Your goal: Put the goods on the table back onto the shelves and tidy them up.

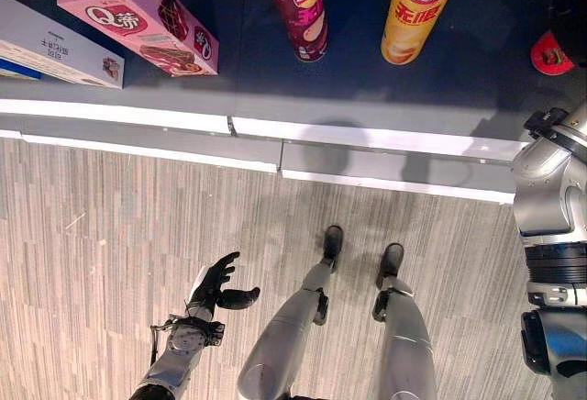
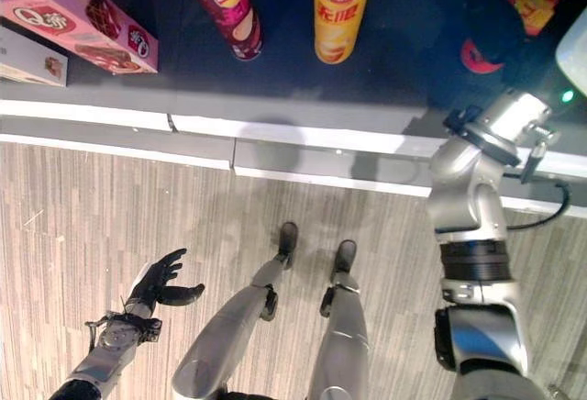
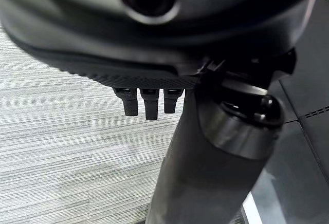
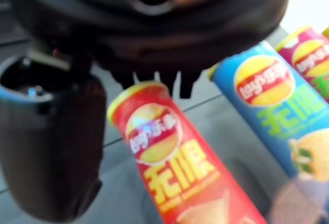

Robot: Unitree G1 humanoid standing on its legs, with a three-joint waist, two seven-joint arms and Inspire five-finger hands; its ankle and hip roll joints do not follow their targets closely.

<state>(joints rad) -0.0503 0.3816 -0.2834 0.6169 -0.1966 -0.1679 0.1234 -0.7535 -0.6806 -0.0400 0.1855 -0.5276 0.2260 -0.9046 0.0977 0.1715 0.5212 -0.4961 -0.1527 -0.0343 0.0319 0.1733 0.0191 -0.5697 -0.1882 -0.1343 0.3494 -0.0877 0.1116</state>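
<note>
Left eye view: the left hand (image 1: 218, 283) hangs at seven o'clock over the floor, fingers spread, holding nothing. On the dark table (image 1: 275, 88) stand a maroon can (image 1: 298, 5) and a yellow can (image 1: 417, 10) at twelve o'clock, with a pink box (image 1: 138, 15) at ten.

Right wrist view: the right hand (image 4: 154, 59) hovers at the side of a red can (image 4: 175, 157), beside a blue can (image 4: 267, 95); its fingertips look uncurled, nothing gripped.

Judging from this, the reach is underway; next comes closing round the red can.
</note>
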